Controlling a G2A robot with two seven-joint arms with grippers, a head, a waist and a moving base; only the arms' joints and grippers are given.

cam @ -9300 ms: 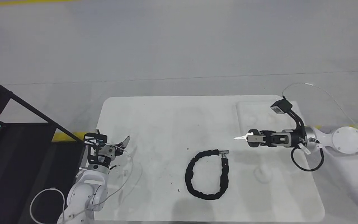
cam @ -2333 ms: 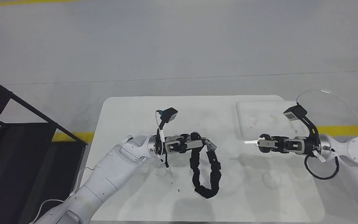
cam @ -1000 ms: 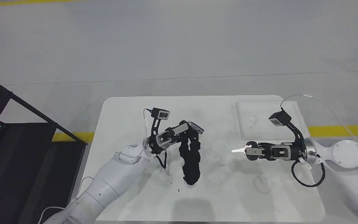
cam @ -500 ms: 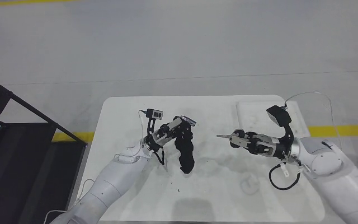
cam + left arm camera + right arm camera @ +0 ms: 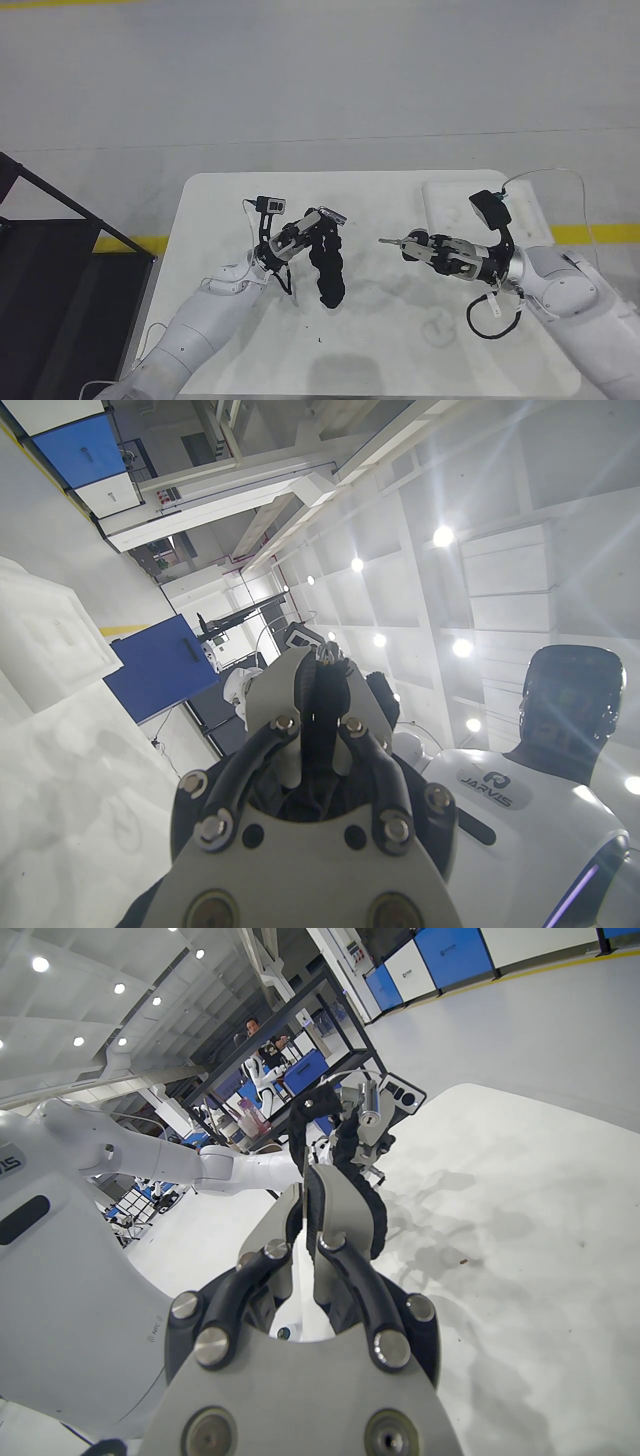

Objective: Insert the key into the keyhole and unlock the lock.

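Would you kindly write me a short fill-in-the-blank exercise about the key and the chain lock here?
The left gripper holds the chain lock, whose chain is covered in ___ fabric.
The right gripper pinches the key, whose tip points toward the robot's ___ arm.
In the right wrist view, the lock's silver cylinder faces the camera with its ___.
The key has ___ yet entered that cylinder.
Missing words: black; left; keyhole; not.

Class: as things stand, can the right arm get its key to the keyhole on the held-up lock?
Probably yes. The left gripper holds the lock up, its keyhole faces the key in the right gripper, and nothing lies in the gap between them.
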